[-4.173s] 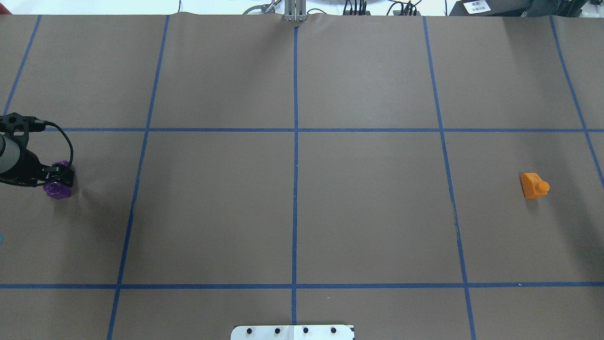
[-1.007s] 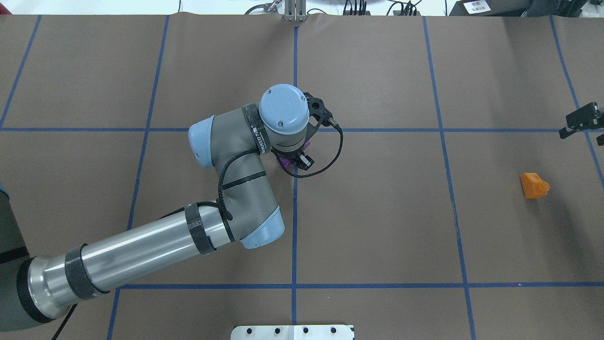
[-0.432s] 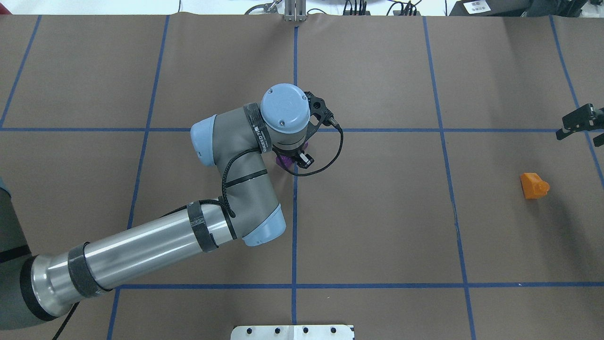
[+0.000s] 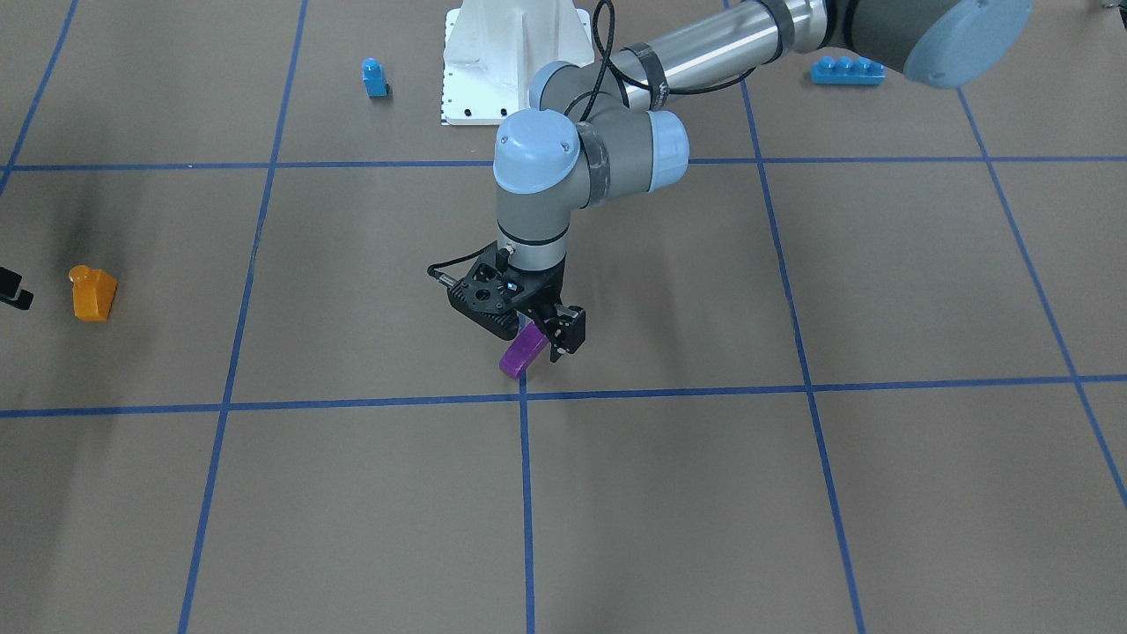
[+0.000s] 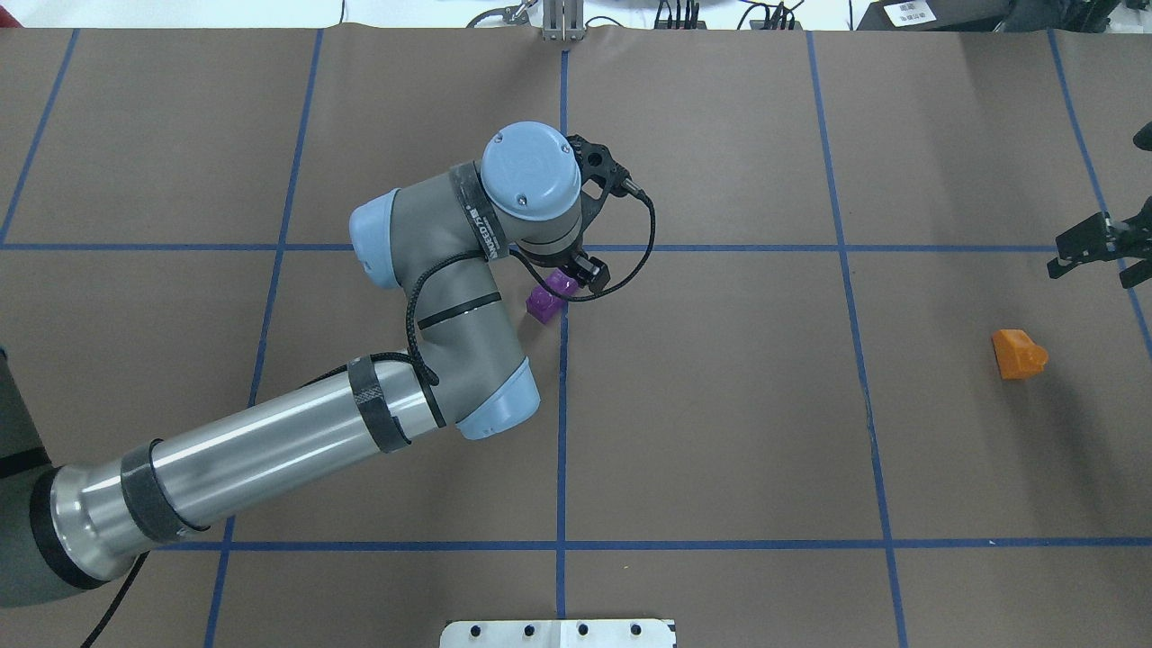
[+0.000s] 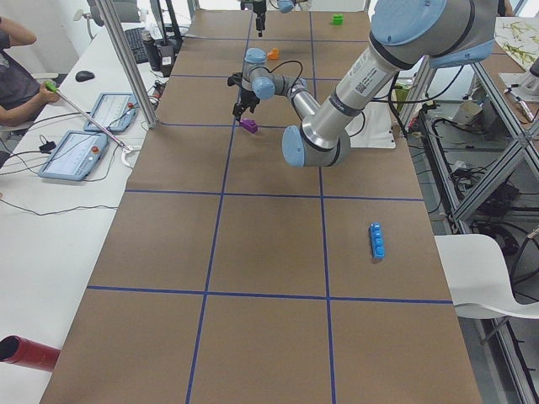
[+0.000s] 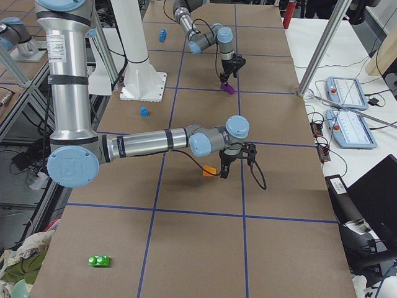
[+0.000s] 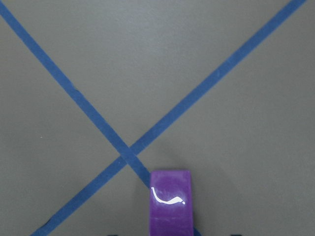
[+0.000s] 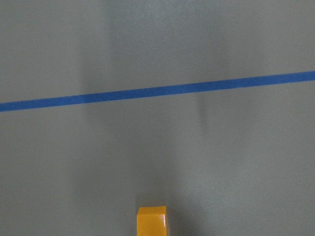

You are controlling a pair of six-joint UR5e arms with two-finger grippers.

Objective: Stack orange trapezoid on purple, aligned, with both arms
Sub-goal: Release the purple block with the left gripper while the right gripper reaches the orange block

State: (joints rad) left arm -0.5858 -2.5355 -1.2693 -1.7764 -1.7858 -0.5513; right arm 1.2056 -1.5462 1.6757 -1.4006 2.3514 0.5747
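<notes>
The purple brick (image 5: 545,303) sits on the table beside the centre tape cross; it also shows in the front view (image 4: 521,352) and in the left wrist view (image 8: 170,201). My left gripper (image 5: 569,277) hangs just above it, open, with the fingertips wider than the brick. The orange trapezoid (image 5: 1017,354) stands alone at the far right and shows in the front view (image 4: 92,293). My right gripper (image 5: 1100,256) hovers open a little beyond it, at the view's right edge. The right wrist view has the orange trapezoid (image 9: 151,222) at its bottom edge.
A small blue one-stud brick (image 4: 374,77) and a long blue four-stud brick (image 4: 847,70) lie near the white robot base (image 4: 515,62). A green brick (image 7: 99,261) lies at the right end. Tablets and cables line the operators' side (image 6: 72,156).
My left arm carried the purple brick from the left edge to the centre, let go of it and lifted back. My right gripper came in at the right edge and crept toward the orange trapezoid.
</notes>
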